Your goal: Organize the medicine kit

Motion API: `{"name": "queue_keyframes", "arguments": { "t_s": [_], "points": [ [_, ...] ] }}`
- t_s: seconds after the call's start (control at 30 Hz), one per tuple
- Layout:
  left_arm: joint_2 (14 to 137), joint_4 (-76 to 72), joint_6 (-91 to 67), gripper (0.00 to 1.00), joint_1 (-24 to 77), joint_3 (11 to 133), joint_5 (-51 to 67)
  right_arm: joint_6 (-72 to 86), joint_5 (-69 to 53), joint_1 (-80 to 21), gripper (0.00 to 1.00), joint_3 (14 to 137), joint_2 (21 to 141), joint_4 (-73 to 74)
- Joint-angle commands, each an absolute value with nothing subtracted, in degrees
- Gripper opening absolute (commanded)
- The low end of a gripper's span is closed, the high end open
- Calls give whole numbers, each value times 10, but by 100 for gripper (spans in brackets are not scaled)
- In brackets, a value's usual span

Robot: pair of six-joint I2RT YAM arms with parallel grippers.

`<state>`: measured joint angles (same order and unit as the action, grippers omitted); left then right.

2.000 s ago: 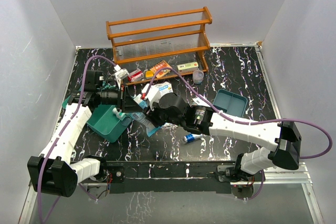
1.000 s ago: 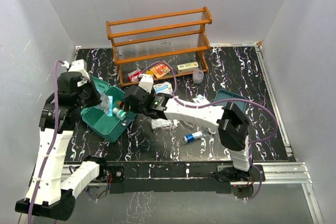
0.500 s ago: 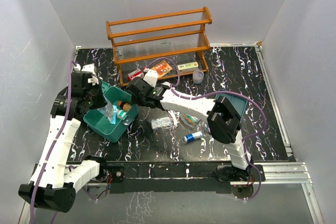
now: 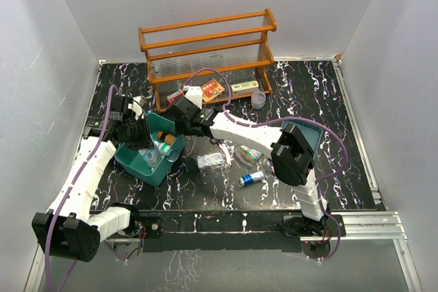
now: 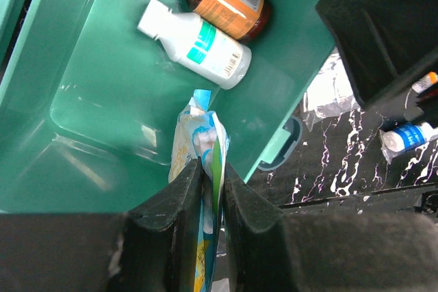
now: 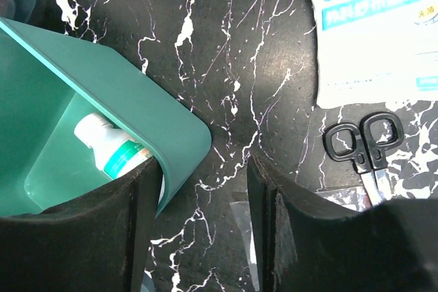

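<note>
The teal medicine kit (image 4: pixel 159 169) lies open at the left of the table. A white bottle (image 5: pixel 198 44) and an amber bottle with an orange label (image 5: pixel 222 1) lie inside it. My left gripper (image 5: pixel 211 167) hangs over the kit (image 5: pixel 102 94), shut on a thin blue, green and white packet (image 5: pixel 204 128) that points down into it. My right gripper (image 6: pixel 202 169) is open at the kit's far right corner (image 6: pixel 147 117). One finger (image 6: pixel 102 237) is inside the wall and the other is outside above the table. In the top view it sits at the kit's rim (image 4: pixel 176 122).
An orange wooden rack (image 4: pixel 209 49) stands at the back with small boxes (image 4: pixel 212 89) under it. A blue-grey tray (image 4: pixel 304 135) is at the right. Black scissors (image 6: pixel 363 148), a white packet (image 6: pixel 373 32), a clear packet (image 4: pixel 211 162) and a blue tube (image 4: pixel 251 178) lie beside the kit.
My left gripper has come in and down over the kit with the packet. The right gripper's jaws have widened and it has settled at the kit's corner.
</note>
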<state>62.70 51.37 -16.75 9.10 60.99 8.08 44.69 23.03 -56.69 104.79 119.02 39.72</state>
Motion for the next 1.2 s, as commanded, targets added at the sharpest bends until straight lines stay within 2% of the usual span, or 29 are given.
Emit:
{"name": "queue_keyframes", "arguments": {
  "t_s": [0.0,0.23,0.37,0.73,0.9,1.0,1.17],
  "points": [
    [643,528,-182,15,90,600,61,394,228,-551,52,1063,1169,398],
    [654,526,-209,15,90,586,-19,316,-23,-507,70,972,1095,214],
    [684,508,-227,16,90,590,-23,307,-105,-480,74,957,1076,174],
    [749,420,-187,18,90,566,129,244,-122,-430,76,947,1045,148],
    [747,468,-195,20,90,563,102,240,-116,-427,76,935,1033,144],
    [726,463,-192,15,89,558,169,239,-116,-426,75,935,1034,145],
    [710,515,-190,14,89,580,186,240,-118,-425,75,919,1019,142]
  ]
}}
